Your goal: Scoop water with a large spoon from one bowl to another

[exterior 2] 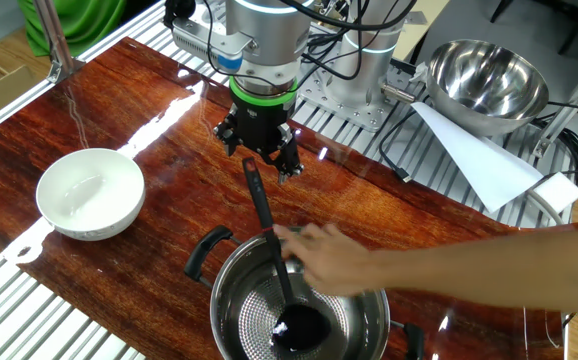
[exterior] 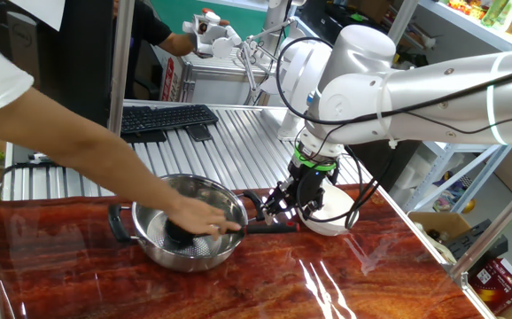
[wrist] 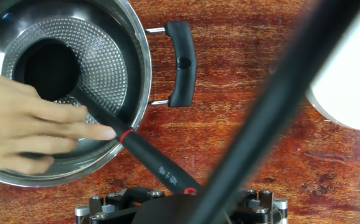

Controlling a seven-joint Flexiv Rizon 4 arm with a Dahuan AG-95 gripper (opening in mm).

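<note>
Fingers [exterior 2: 259, 157] spread wide and empty above the ladle [exterior 2: 271, 240] handle's tip, its length running away into the pot [exterior 2: 364, 310]

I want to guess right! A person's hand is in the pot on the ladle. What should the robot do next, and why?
Probably wait, then close on the ladle handle. The gripper is open right at the handle's end, but the person's hand is on the ladle, whose cup sits in the steel pot. The white bowl waits off to the side.
</note>
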